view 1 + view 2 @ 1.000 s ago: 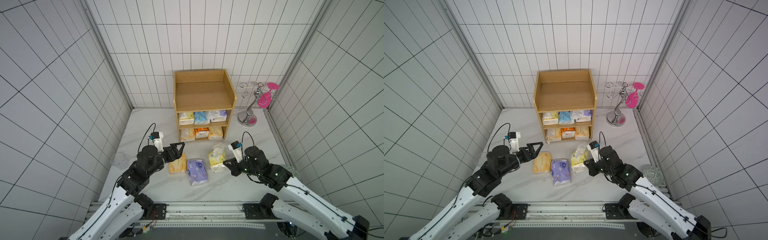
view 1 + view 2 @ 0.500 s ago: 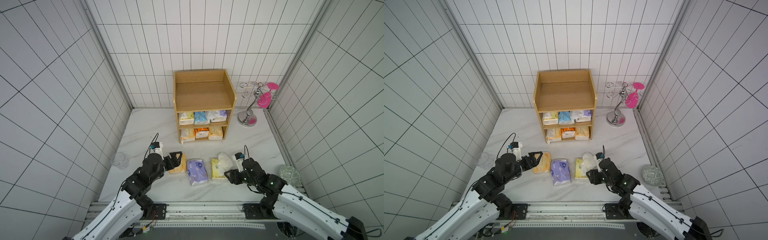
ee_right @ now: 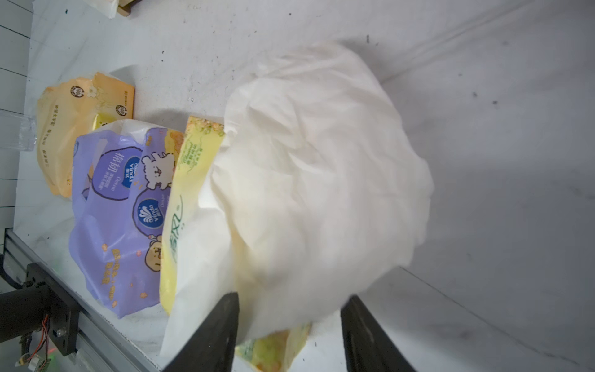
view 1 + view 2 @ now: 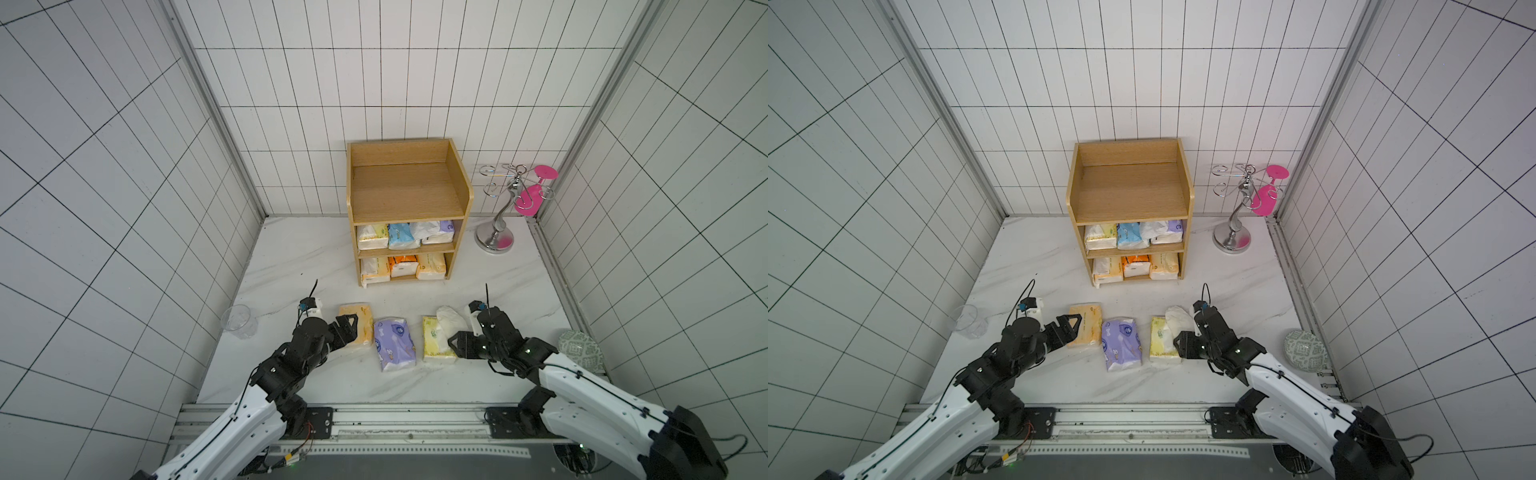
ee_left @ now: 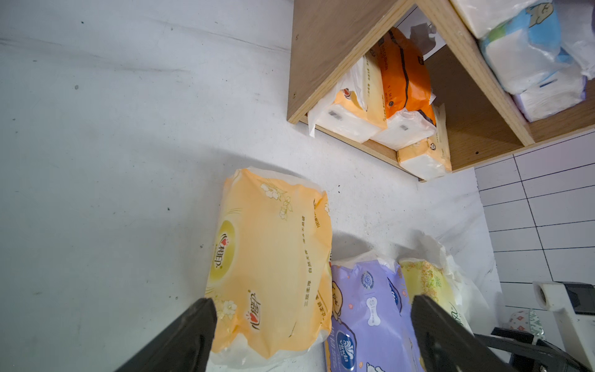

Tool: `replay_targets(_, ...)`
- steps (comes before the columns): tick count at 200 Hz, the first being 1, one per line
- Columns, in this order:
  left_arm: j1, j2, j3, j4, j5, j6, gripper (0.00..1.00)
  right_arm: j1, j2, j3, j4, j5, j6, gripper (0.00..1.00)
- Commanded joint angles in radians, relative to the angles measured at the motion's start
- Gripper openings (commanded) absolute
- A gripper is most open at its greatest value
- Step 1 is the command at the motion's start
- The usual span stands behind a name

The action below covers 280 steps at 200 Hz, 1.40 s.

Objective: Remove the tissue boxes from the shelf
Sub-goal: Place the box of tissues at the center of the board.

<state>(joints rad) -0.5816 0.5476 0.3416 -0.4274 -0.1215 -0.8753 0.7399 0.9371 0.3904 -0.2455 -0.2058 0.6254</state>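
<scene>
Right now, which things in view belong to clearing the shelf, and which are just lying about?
Job:
- shelf
- upper-row packs, still in it
- lower-row packs, still in it
- peach pack, purple pack and yellow pack, already out on the table

Lying about:
- clear cup
- silver stand
- pink glass hanging on it
- patterned round object

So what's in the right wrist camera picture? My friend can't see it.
A big crumpled white tissue puffs out of a pale yellow tissue pack, in front of the right gripper, whose two black fingers stand apart. Beside it on the white table lie a purple pack and a peach-orange pack.
</scene>
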Motion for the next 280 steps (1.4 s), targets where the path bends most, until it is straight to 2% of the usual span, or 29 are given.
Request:
replay_targets(1,-0.001,-0.006,-0.004,0.011,-0.035,0.004,0.98,0.012,0.054,0.016,0.154,-0.062,0.025,0.52)
replay_targets(52,0.003,0.013,-0.026,0.036,-0.036,0.009,0.99,0.067,0.207,0.037,0.249,-0.046,0.022,0.41)
replay_targets(95,0.014,0.013,-0.027,0.036,-0.027,0.014,0.98,0.122,0.328,0.068,0.315,-0.04,0.014,0.37)
replay_targets(131,0.023,0.005,-0.024,0.026,-0.017,0.019,0.98,0.148,0.404,0.115,0.344,-0.041,0.005,0.37)
replay_targets(148,0.035,-0.002,-0.016,0.008,-0.011,0.022,0.98,0.153,0.418,0.14,0.34,-0.043,-0.002,0.4)
replay_targets(181,0.075,-0.041,0.016,-0.036,-0.013,0.055,0.98,0.155,0.362,0.176,0.284,-0.031,-0.028,0.51)
replay_targets(202,0.123,-0.034,0.053,-0.031,0.024,0.085,0.99,0.153,0.278,0.225,0.122,0.079,-0.052,0.56)
replay_targets(241,0.178,0.084,0.149,0.021,0.071,0.152,0.98,0.095,0.073,0.272,-0.097,0.172,-0.065,0.61)
replay_targets(261,0.186,0.153,0.186,0.08,0.09,0.17,0.98,0.071,-0.008,0.304,-0.12,0.183,-0.054,0.62)
replay_targets(280,0.19,0.213,0.213,0.146,0.107,0.171,0.98,0.054,-0.021,0.362,-0.075,0.2,-0.021,0.61)
